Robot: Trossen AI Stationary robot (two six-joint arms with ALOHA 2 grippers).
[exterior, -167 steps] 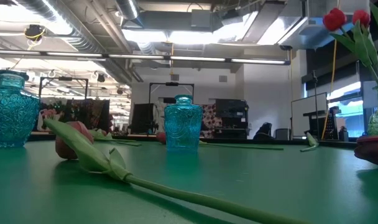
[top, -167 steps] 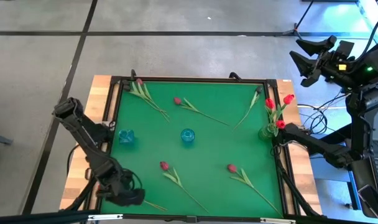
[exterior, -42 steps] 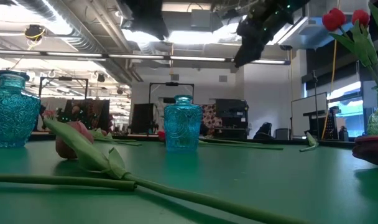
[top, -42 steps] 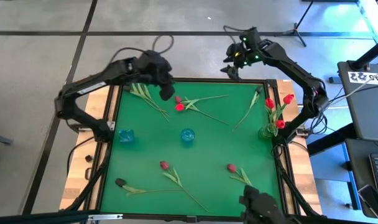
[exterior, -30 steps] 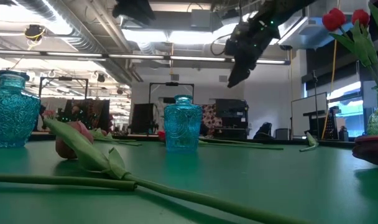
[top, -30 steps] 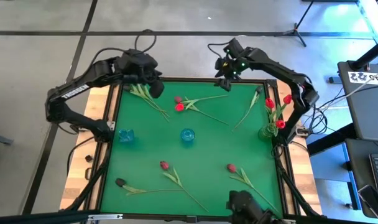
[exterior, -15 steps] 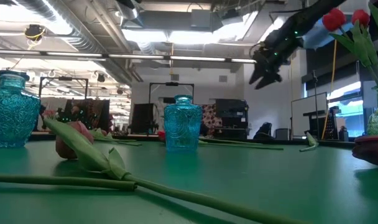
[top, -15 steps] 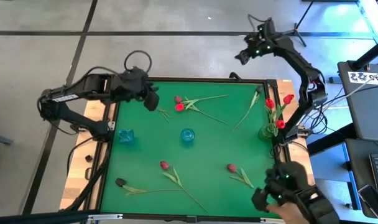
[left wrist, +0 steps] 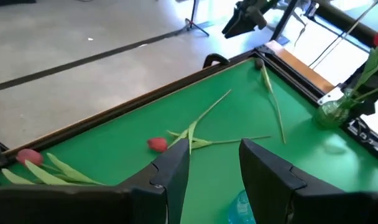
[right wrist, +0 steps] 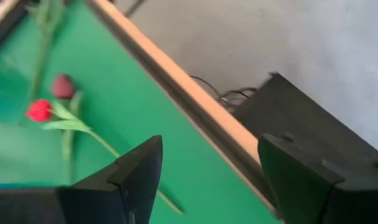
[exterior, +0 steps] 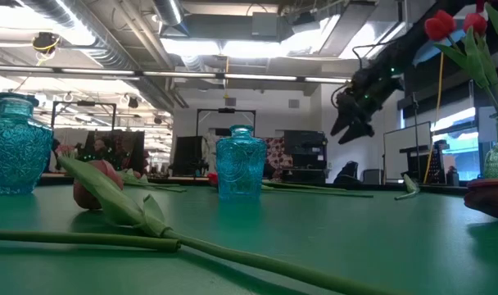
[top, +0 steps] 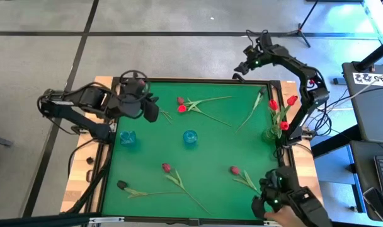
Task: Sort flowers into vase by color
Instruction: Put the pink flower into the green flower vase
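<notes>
Left gripper (top: 151, 111) swung higher | right gripper (top: 240, 68) nearer far rail | both spread, empty | no legible writing

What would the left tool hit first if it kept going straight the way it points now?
Probably the red tulip lying just ahead of the open left tool, near the table's far edge; its stem crosses another tulip's. Depth is hard to judge, so it might pass above it.

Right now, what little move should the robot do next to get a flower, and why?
Probably lower the left pincer toward the red tulip lying on the green mat just beside it. That pincer is open, holds nothing and hangs near the mat's far-left part, close to that flower. The right pincer is open too, but it sits out beyond the table's far edge.
</notes>
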